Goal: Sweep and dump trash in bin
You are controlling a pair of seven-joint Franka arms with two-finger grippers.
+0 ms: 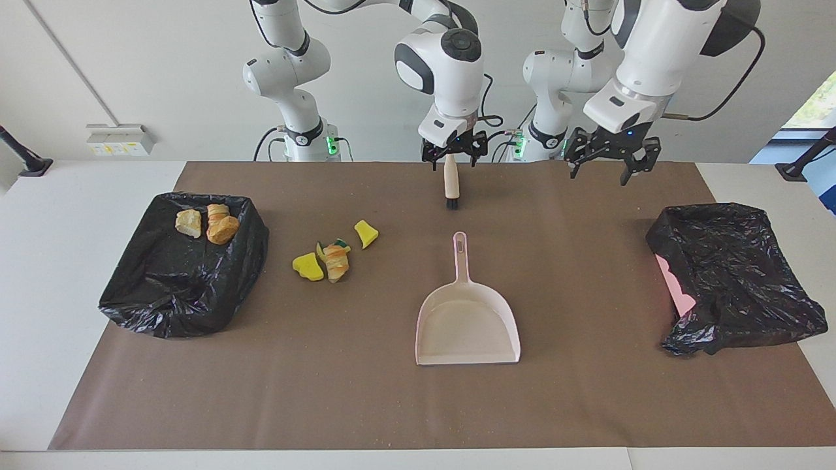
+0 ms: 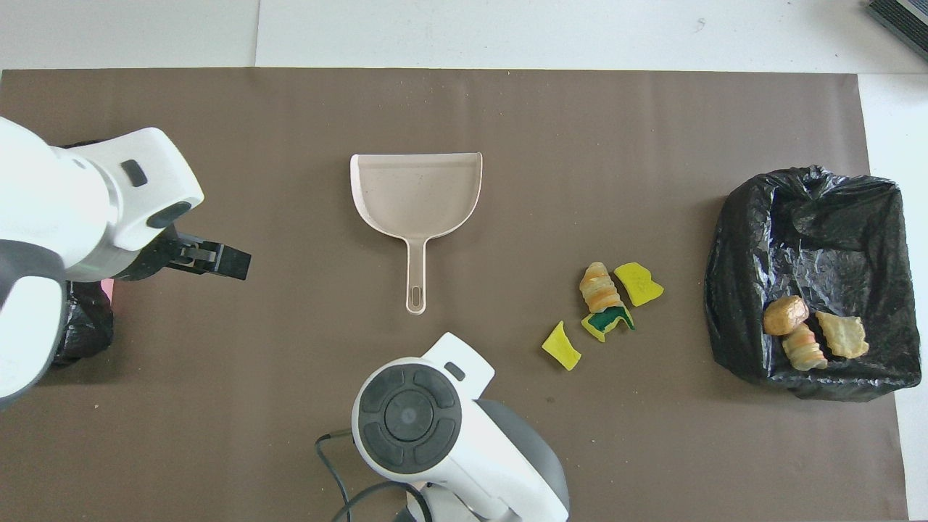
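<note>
Two bins lined with black bags are sitting at the ends of the brown mat (image 1: pixel 366 405). The bin (image 1: pixel 170 307) at the right arm's end is holding three scraps in its corner nearest the robots: a tan lump (image 1: pixel 188 223), an orange lump (image 1: pixel 223 230) and a banded piece (image 1: pixel 217 211), all touching or nearly so. The second bin (image 1: pixel 738 274), at the left arm's end, is showing a pink side where the bag is sagging.

The dustpan (image 1: pixel 467 326) is lying flat mid-mat, its mouth pointing away from the robots and its handle toward them.

The right gripper (image 1: pixel 454 155) is hanging over the robots' end of the brush (image 1: pixel 450 186), fingers spread and gripping nothing. The brush is lying on the mat, nearer to the robots than the dustpan and in line with its handle. The left gripper (image 1: pixel 610 162) is hovering over the mat between the dustpan and the second bin, jaws wide apart and carrying nothing.

Four more scraps are lying on the mat between the bin and the dustpan. A striped roll (image 1: pixel 336 262), a green-backed sponge bit (image 2: pixel 607 321) and a yellow bit (image 1: pixel 308 266) are bunching together. Another yellow bit (image 1: pixel 366 234) is lying just apart, nearer to the robots.
</note>
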